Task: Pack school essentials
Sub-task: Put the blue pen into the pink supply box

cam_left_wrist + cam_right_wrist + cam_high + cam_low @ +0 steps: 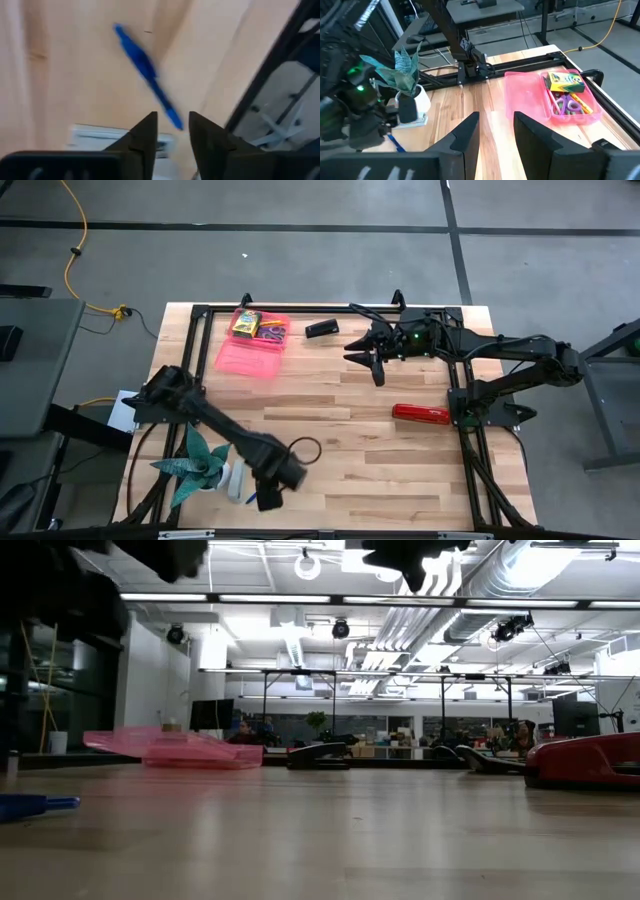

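Note:
A blue pen lies flat on the wood near the table's near edge, also in the low view. My left gripper hangs open above it, pointing down and touching nothing. A pink case lies open at the far left; its tray holds a yellow-green crayon box and purple-handled scissors. My right gripper waits open in the air at the far middle, with nothing between its fingers.
A potted plant in a white pot stands just left of the pen. A long red bar lies at the right, and a small black item at the far middle. The black frame rails edge the table.

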